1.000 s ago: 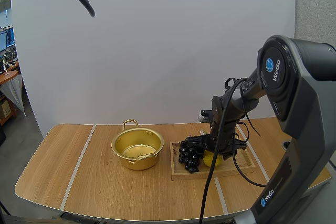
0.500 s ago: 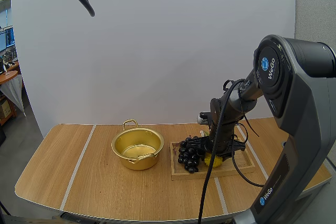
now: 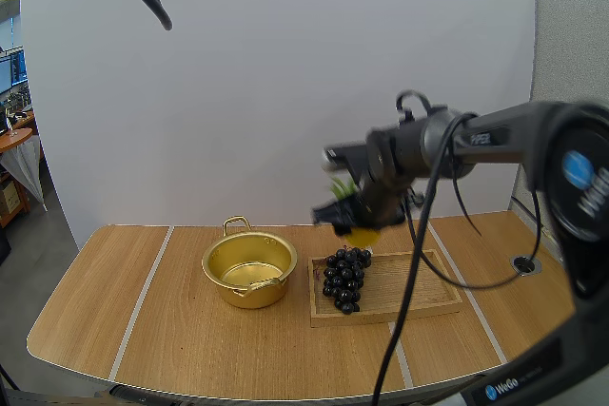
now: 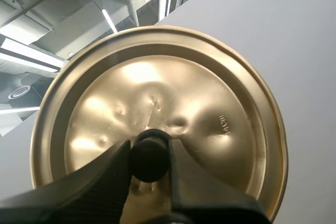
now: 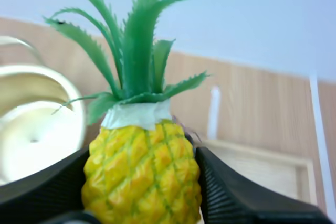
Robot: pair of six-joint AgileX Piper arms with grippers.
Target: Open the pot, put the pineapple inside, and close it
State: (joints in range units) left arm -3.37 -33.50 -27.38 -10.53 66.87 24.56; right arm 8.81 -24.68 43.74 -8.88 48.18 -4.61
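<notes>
On the table point(image 3: 114, 320), the open pot point(image 3: 249, 269) sits left of and below the right gripper point(image 3: 354, 219), which pinches the pineapple point(image 5: 143, 166), crown up; the left gripper point(image 4: 150, 156) clamps the lid point(image 4: 210, 124).

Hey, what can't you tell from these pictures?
High view: motion smears the right hand and pineapple above the tray; the grip is unreadable there.
Left wrist view: the left hand covers the sides of the lid's knob.
Right wrist view: the pot is blurred, cut off by the edge and crossed by leaves.
</notes>
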